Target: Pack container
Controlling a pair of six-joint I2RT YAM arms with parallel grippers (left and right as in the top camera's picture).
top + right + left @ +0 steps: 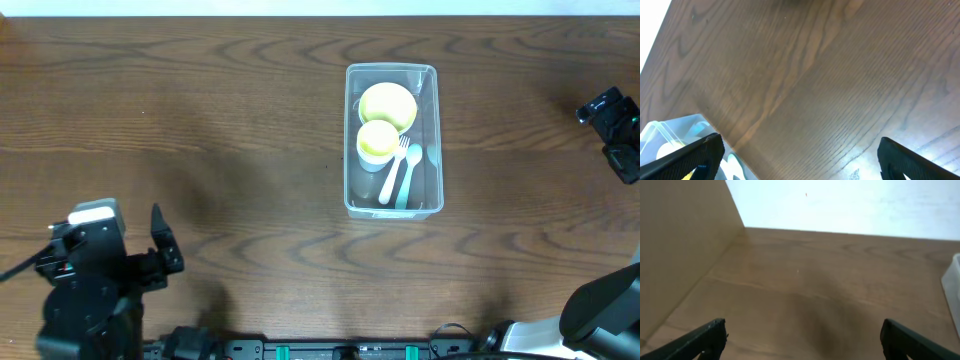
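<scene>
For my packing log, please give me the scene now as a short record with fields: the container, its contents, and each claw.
container: clear plastic, on the wooden table, right of centre
contents: yellow bowl, yellow cup, white fork, pale blue spoon
left claw: open, holds nothing, over bare table
right claw: open, holds nothing, apart from the container

— Where's the left arm (88, 270)?
— Folded at the near left corner of the table (200, 120), with the left pincer (802, 341) spread wide.
— And the right arm (618, 125)?
— Out by the right edge, the right pincer (799, 156) gaping just as wide.
</scene>
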